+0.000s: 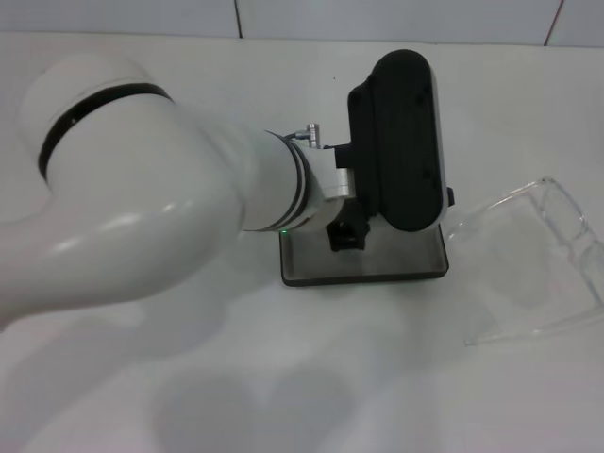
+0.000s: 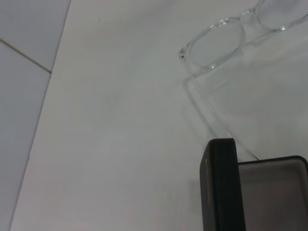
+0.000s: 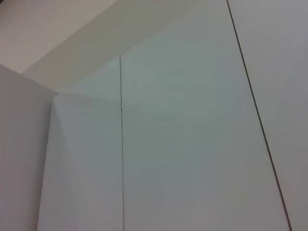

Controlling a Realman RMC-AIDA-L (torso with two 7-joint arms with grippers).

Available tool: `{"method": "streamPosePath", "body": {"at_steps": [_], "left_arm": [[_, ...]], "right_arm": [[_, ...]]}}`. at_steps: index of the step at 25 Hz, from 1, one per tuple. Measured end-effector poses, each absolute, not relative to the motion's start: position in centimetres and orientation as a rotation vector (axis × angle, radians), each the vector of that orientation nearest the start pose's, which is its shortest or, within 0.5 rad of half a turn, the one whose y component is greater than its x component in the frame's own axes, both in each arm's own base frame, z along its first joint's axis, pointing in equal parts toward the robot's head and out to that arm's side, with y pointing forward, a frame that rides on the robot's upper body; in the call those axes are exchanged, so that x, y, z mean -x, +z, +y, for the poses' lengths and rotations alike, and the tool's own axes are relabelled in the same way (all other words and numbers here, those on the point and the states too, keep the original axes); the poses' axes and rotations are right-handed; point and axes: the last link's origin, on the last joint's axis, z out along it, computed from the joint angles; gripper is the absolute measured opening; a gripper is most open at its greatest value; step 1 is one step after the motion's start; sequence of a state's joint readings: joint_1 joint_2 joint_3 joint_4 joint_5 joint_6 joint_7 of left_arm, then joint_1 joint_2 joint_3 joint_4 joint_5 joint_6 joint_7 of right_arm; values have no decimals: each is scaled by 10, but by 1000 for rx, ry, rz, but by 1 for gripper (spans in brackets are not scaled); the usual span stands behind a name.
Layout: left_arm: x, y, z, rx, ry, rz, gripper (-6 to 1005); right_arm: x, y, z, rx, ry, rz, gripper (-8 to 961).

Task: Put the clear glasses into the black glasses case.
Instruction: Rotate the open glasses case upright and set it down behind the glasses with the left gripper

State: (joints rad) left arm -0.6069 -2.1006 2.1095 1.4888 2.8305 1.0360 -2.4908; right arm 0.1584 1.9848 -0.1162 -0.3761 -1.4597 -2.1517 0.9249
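Your left arm reached across the white table point(image 1: 283, 396), its left gripper point(image 1: 345, 234) low over the open black glasses case point(image 1: 396, 142), whose lid stood upright above the grey-lined tray. Whether the fingers were apart or together could not be told. The clear glasses point(image 1: 538, 264) lay unfolded on the table just beside the case, off to the gripper's right, their front running roughly across the case's length and their arms pointing toward the case. Your left arm was the nearer; the right gripper was out of sight.
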Motion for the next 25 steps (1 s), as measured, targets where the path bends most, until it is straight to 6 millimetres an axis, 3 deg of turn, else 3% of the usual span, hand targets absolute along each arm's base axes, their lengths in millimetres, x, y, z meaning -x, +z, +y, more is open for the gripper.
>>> {"method": "streamPosePath", "body": {"at_steps": [10, 25], "left_arm": [[82, -125, 321, 2607, 517, 420, 252], [84, -128, 319, 2603, 503, 433, 278]], "right_arm": [[-336, 133, 180, 1708, 1343, 150, 870], [-337, 134, 178, 1696, 1340, 150, 869]]}}
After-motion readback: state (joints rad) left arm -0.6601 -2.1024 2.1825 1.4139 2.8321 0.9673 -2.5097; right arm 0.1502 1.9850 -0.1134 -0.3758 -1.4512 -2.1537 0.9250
